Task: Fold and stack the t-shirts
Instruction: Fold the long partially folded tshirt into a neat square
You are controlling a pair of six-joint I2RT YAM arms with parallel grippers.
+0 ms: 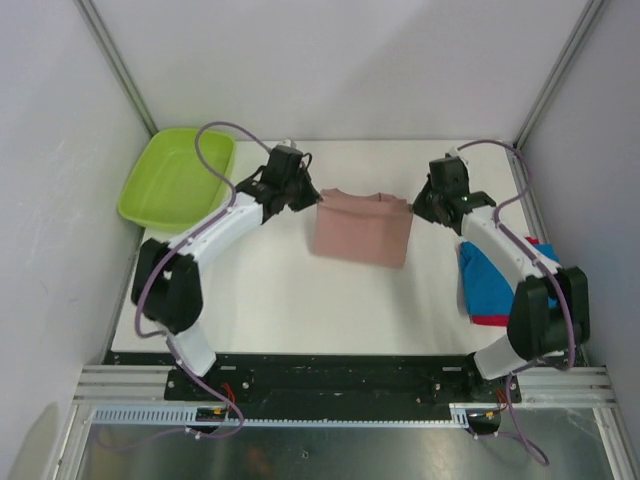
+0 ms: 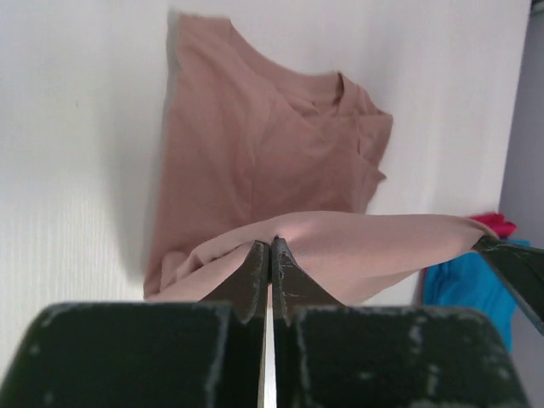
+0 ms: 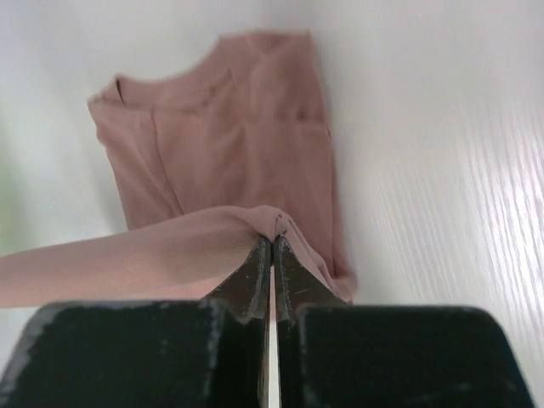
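Observation:
A dusty pink t-shirt [image 1: 362,229] hangs partly folded over the middle of the white table, stretched between both arms. My left gripper [image 1: 312,195] is shut on its left upper edge, seen pinching pink cloth [image 2: 340,242] at the fingertips [image 2: 270,246]. My right gripper [image 1: 418,207] is shut on the right upper edge, with the cloth [image 3: 170,246] bunched at its tips [image 3: 272,242]. The shirt's lower part [image 2: 255,144] lies flat on the table beneath. A folded blue t-shirt [image 1: 492,280] with red cloth [image 1: 492,321] under it lies at the right, partly hidden by my right arm.
A lime-green plastic tub [image 1: 177,177] stands at the back left corner. Grey walls and metal posts enclose the table [image 1: 300,300] on three sides. The blue and red stack shows at the right edge of the left wrist view [image 2: 476,285].

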